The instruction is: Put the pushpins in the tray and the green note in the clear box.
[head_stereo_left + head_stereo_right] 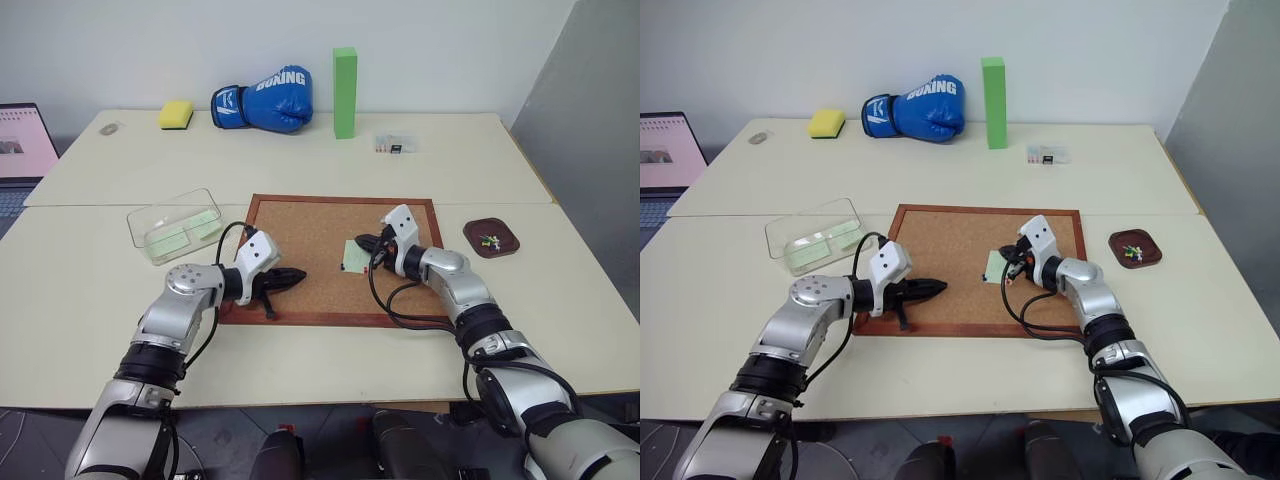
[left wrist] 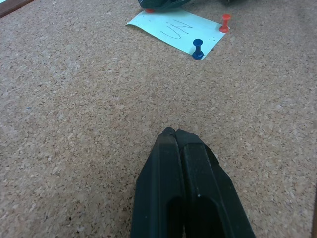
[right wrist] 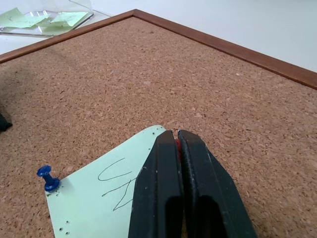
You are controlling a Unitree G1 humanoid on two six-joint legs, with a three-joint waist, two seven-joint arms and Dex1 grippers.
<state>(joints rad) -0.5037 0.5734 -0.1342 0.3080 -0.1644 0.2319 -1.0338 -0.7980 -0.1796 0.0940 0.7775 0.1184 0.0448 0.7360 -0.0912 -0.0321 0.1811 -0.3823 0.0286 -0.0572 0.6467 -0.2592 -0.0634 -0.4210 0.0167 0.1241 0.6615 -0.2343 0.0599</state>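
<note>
While the left gripper [image 1: 295, 275] is hovering shut and empty over the corkboard [image 1: 300, 225] (clear box [image 1: 175, 225] just left), the right gripper [image 3: 177, 136] is pinching a red pushpin [image 3: 177, 144] at the flat green note [image 2: 176, 30], where a blue pushpin [image 2: 197, 48] is standing upright.

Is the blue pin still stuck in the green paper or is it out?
Stuck in. The blue pushpin stands upright through a corner of the green note, which lies flat on the corkboard.
</note>
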